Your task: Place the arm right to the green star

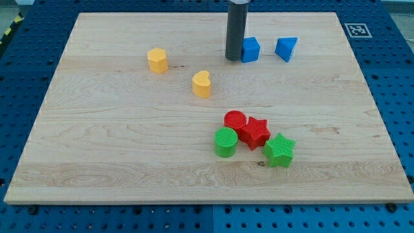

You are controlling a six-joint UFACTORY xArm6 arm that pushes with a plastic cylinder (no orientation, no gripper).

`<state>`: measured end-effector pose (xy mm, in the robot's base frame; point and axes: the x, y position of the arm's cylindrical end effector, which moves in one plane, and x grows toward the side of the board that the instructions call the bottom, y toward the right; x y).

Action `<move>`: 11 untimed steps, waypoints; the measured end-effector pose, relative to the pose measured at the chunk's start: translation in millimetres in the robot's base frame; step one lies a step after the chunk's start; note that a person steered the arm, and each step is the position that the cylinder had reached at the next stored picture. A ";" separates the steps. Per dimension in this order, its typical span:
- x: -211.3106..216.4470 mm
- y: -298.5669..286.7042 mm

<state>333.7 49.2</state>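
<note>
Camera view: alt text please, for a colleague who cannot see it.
My tip rests beside the blue cube near the view's top, far from the green star at lower right, which touches the red star.

One camera only here, so nothing is shared between views. It looks down at a slant from beyond the desk's (116, 162) near edge: the board narrows toward the view's top, so the far edge sits up there. It stands back enough to take in the whole wooden board, with blue perforated surface (394, 97) all round it and a printed marker (358, 29) at the top right corner. The rod enters from the top edge.
</note>
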 end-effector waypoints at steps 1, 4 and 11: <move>-0.4 0.0; -0.2 9.3; 172.2 106.9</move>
